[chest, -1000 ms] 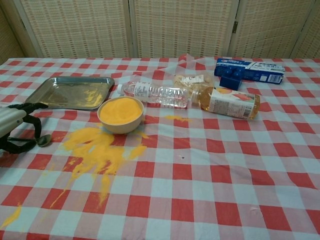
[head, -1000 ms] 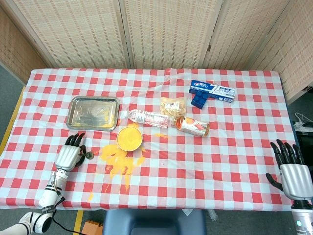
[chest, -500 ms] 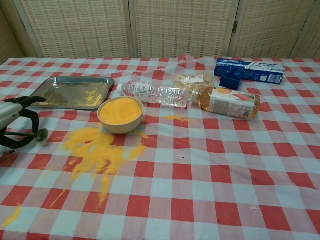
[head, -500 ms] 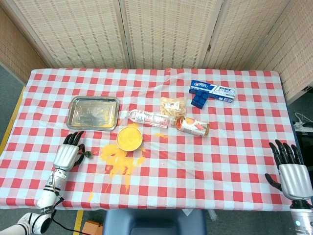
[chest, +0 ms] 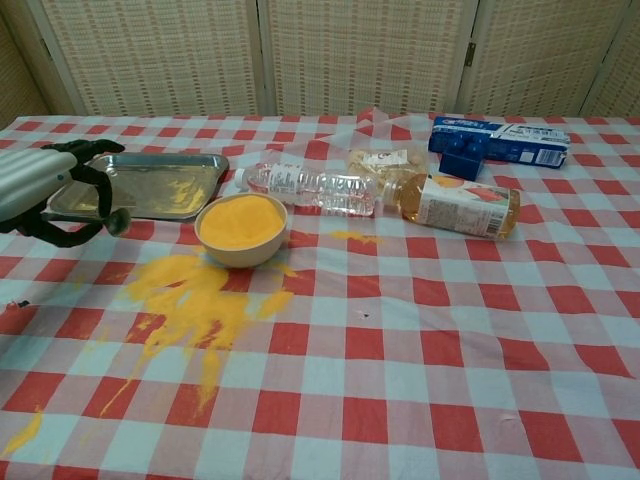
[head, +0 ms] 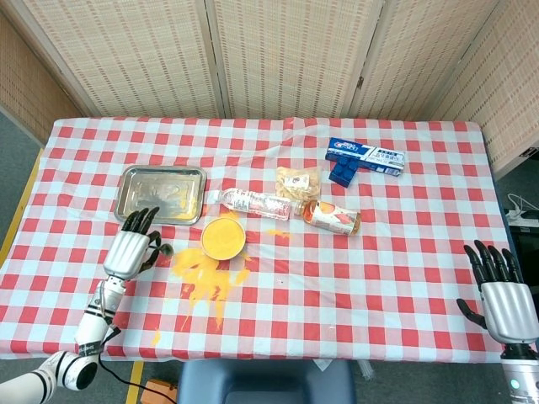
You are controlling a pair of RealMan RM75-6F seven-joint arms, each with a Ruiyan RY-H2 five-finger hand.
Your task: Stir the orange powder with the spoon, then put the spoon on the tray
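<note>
Now the left robot hand (chest: 55, 190) holds the spoon (chest: 115, 220) pinched in its curled fingers, lifted between the tray (chest: 190, 165) and the bowl of orange powder (chest: 240, 225). Much powder lies spilled on the worktop (chest: 420, 330). I judge scooping powder and placing it on the tray both remain. The right robot hand (head: 504, 290) rests spread, far away.
</note>
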